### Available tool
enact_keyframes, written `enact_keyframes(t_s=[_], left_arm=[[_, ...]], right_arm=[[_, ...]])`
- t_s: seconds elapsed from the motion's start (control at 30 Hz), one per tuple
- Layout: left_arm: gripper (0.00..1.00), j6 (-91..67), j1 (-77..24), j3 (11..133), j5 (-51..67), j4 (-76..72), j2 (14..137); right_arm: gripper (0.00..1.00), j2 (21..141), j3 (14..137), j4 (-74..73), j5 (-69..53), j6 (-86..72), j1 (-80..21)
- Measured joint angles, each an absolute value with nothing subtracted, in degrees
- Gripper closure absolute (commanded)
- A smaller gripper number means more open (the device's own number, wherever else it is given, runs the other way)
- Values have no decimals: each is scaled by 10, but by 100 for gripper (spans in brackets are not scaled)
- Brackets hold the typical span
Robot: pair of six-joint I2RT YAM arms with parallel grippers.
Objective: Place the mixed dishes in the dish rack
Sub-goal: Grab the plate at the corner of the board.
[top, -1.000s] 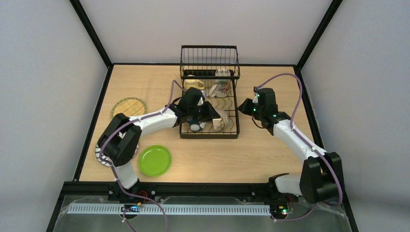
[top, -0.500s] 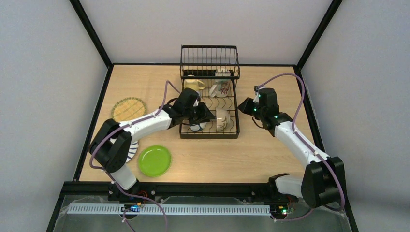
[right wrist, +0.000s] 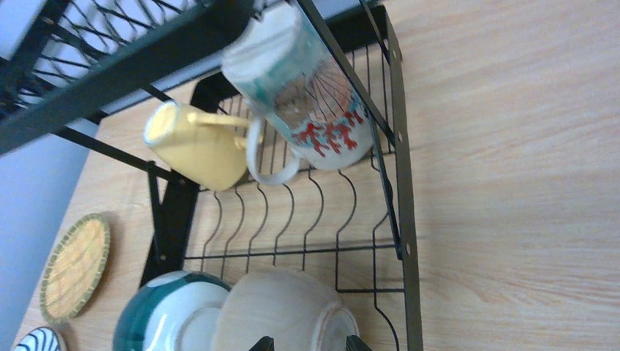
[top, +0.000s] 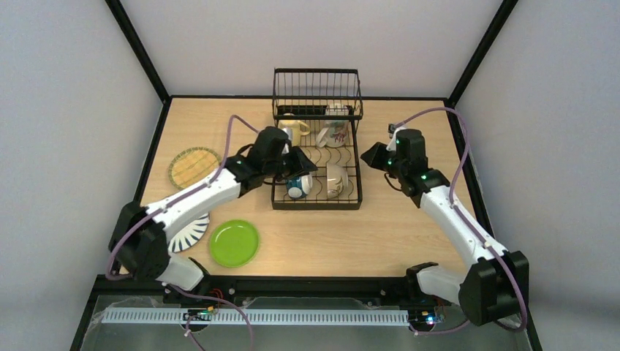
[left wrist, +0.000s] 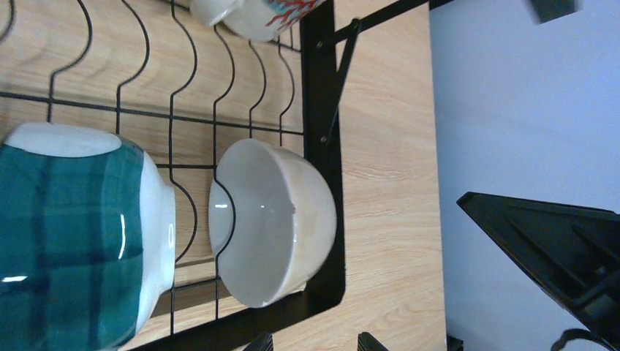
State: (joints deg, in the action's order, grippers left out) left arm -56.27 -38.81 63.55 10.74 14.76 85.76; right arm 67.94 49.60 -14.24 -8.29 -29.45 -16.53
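Top view: the left tool (top: 301, 168) has drawn back from the rack (top: 314, 206), leaving the teal bowl (top: 296, 186) racked beside the cream bowl (top: 335, 180). The green plate (top: 234, 243), woven plate (top: 194, 165) and striped plate (top: 194, 232) wait on the wooden desk (top: 380, 234), grey walls around.

Left wrist: fingertips apart, nothing between.

Right wrist: the right tool (right wrist: 307, 342) is likewise open and empty, facing the cream bowl in the rack.

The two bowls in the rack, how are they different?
The green checked bowl has a dark plaid outside; the cream bowl is plain and pale. The cream bowl sits at a corner of the dish rack; the green one is beside it. Both stand on edge in the wires.
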Motion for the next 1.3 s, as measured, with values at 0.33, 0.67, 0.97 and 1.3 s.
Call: enact_keyframes(t_s=[0.33, 0.67, 0.97, 1.3], left_arm=[[35, -541, -388, 639, 1, 270, 631], [34, -556, -385, 547, -95, 367, 434], [27, -586, -385, 481, -110, 437, 343], [18, -607, -385, 445, -112, 485, 287]], right_arm=[[46, 636, 560, -176, -108, -272, -167], [46, 680, 615, -204, -172, -236, -286], [46, 727, 641, -222, -180, -229, -405], [46, 777, 635, -228, -173, -232, -521]])
